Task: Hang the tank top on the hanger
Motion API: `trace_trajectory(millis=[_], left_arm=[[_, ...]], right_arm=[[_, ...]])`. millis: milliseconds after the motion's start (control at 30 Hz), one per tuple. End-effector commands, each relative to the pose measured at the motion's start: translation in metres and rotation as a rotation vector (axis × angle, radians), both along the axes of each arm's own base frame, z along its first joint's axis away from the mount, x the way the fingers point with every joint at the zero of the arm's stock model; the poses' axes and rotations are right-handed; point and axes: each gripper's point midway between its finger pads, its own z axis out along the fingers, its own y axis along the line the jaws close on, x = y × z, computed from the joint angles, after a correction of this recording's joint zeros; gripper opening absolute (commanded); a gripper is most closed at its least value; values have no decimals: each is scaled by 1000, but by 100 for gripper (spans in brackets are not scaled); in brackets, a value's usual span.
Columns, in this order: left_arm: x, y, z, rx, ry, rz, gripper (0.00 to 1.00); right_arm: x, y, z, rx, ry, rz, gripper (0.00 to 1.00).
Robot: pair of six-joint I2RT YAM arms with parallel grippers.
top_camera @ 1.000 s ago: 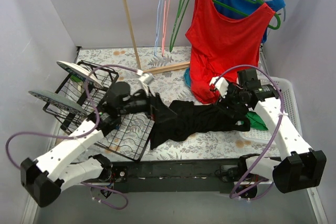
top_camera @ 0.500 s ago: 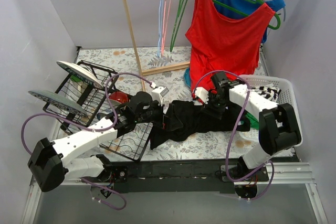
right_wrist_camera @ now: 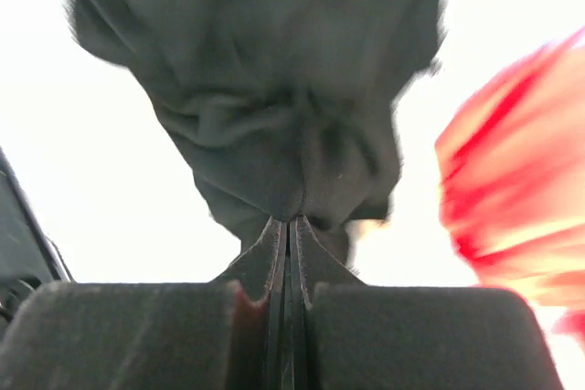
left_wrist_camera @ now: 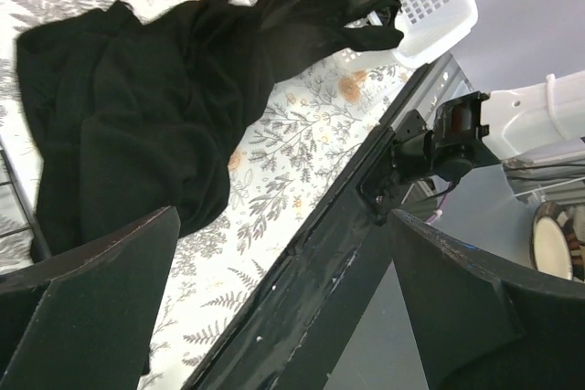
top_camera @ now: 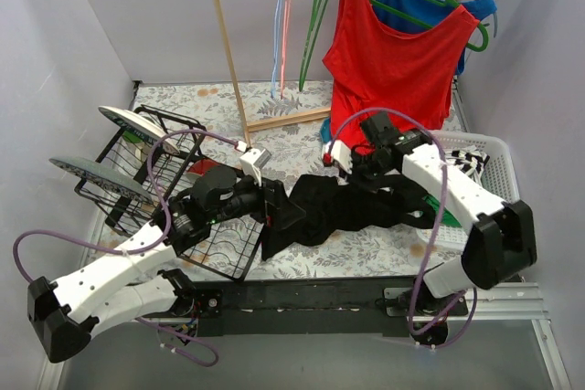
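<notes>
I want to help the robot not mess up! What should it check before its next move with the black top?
1. The right gripper is shut on the tank top: ok.
2. The left gripper is open, ready to grab: ok.
3. The left gripper holds fabric too: not ok, it holds nothing.
4. The tank top is spread flat: not ok, it lies bunched on the table.
5. A hanger is bare: ok, no clothes on it.
6. The right gripper pinches a strap: cannot tell.
</notes>
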Motion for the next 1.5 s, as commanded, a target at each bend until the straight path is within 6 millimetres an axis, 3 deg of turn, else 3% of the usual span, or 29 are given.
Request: trace_trajectory(millis=[0,33,100,167,267,300,467,533,567,600,667,700,767,833,867,900,933,967,1000,1033,1067,1100,1167,1200,1400,1467], left_arm=[[4,13,48,-41,-137,38,98],[3,17,56,-51,-159,48,98],[3,20,72,-74,-198,53,98],[1,24,84,-91,-222,58,98],[-3,31,95,-110,-244,66,98],[-4,32,95,-112,-241,67,98],[-10,38,82,-97,-210,74,98],[-10,36,72,-84,-185,66,98],[-9,34,67,-77,-173,65,98],[-7,33,63,-69,-165,71,98],[-1,27,51,-51,-136,79,98],[1,24,48,-48,-126,81,98],[9,15,39,-32,-101,84,98],[15,9,34,-22,-91,88,98],[22,3,24,8,-73,90,98],[25,-1,26,11,-78,87,98],[29,-5,26,12,-85,85,98],[37,-13,11,53,-64,83,98],[43,-19,18,56,-85,77,98],[49,-24,13,83,-82,73,98],[57,-28,11,105,-85,86,98],[67,-34,-9,169,-67,82,98],[79,-41,-9,203,-72,95,98],[87,-43,-25,253,-59,114,98],[98,-47,-54,334,-35,116,94],[99,-47,-67,359,-16,114,93]], right_arm=[[-32,67,125,357,-77,192,1],[-40,80,136,410,-43,215,1],[-60,100,134,436,13,279,1],[-83,114,107,401,95,319,1],[-94,127,69,340,122,320,1],[-101,122,50,305,157,317,1],[-110,101,7,189,148,345,2],[-121,87,-6,149,138,400,12],[-132,80,-10,123,168,426,30],[-138,77,-12,122,183,452,38],[-151,73,-4,149,226,477,60],[-151,74,2,160,212,479,62],[-133,70,18,190,135,410,71],[-111,64,34,234,70,321,73],[-88,50,38,250,54,216,74],[-72,45,41,271,31,149,74],[-57,39,44,286,13,78,74],[-41,23,39,290,41,-74,72],[-33,19,36,291,48,-134,71],[-21,14,30,273,39,-203,70],[-19,13,23,265,76,-283,68],[-20,10,12,243,101,-329,67],[-12,7,-6,205,123,-403,63],[-13,4,-15,182,151,-451,62],[-10,-9,-75,15,263,-565,59],[-8,-8,-80,-2,280,-583,56]])
